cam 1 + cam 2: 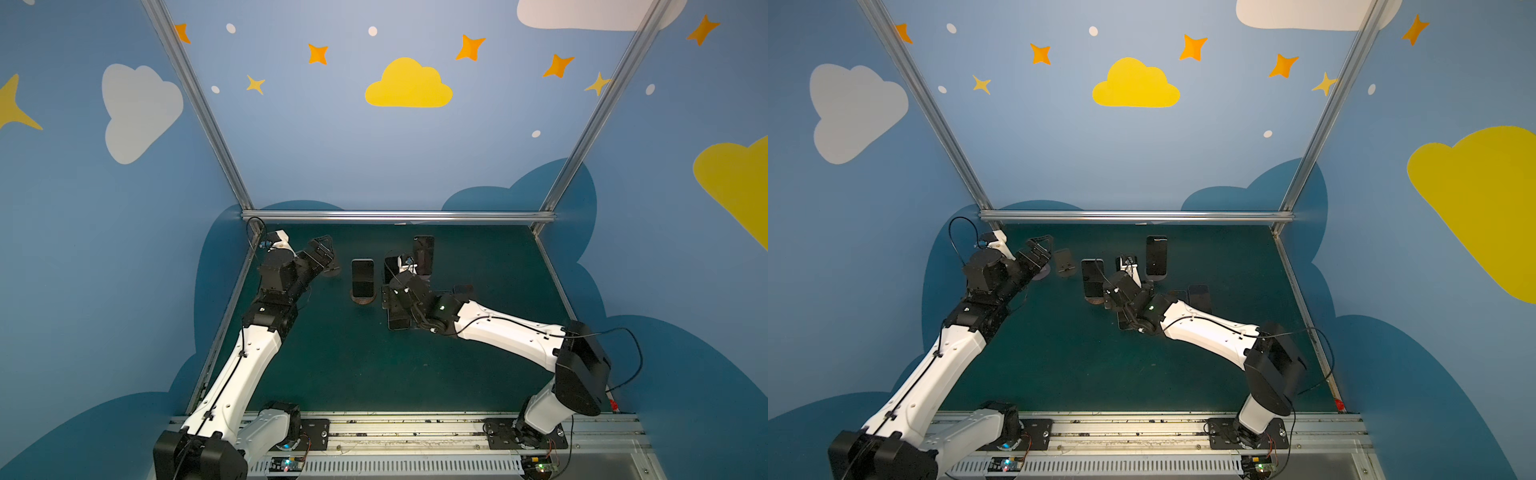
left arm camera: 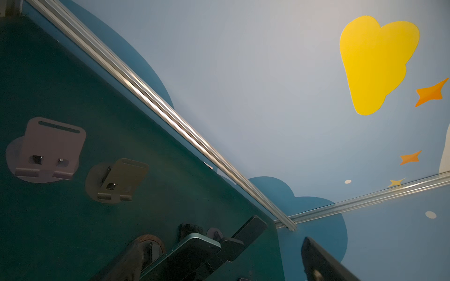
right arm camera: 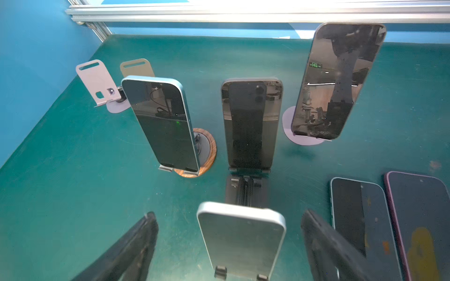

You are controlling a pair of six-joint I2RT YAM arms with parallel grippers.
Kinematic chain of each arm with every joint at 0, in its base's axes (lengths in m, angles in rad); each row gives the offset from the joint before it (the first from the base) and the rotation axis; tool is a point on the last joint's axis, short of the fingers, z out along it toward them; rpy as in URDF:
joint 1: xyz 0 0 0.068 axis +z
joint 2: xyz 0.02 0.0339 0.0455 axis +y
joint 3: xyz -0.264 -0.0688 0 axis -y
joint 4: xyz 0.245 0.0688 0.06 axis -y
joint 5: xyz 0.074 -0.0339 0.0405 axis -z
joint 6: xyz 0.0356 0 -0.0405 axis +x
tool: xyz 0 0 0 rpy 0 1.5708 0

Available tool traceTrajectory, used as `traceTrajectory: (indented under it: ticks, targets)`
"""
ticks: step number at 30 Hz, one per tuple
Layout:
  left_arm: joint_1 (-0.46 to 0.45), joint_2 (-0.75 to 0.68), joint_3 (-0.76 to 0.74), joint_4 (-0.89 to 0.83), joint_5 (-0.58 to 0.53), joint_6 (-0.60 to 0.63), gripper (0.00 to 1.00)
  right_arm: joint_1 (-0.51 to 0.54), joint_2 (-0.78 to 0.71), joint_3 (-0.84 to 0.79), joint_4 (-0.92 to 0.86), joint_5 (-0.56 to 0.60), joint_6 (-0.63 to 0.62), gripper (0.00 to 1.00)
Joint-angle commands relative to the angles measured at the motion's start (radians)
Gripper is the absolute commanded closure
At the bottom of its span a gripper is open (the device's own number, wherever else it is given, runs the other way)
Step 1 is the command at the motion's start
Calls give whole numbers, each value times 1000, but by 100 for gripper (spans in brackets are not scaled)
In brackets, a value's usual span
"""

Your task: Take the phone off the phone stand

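White right arm [image 1: 507,328] low across the green mat [image 1: 353,365], right fingers [image 3: 323,248] wide apart; left fingers [image 2: 319,260] likewise wide

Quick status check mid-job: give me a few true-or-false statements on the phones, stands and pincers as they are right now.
1. A blue-edged phone stands on the wood-rimmed stand. True.
2. Both pincers are shut. False: the left pincer and the right pincer are open.
3. A dark phone and a purple-edged phone lie flat on the mat. True.
4. The two stands nearest the left wall hold phones. False: the lilac stand and the tan stand there carry nothing.
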Motion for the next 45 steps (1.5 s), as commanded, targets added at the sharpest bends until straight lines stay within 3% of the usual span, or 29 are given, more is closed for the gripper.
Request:
traceTrajectory:
  ticks: [1, 27, 45]
  targets:
    - [-4, 10, 19, 5, 20, 7, 0, 2, 24, 20, -18, 32, 12, 8]
    - [8, 38, 19, 19, 64, -22, 0, -28, 92, -26, 32, -27, 85, 8]
    - [5, 60, 18, 27, 81, -27, 0, -46, 155, -13, 51, 16, 96, 8]
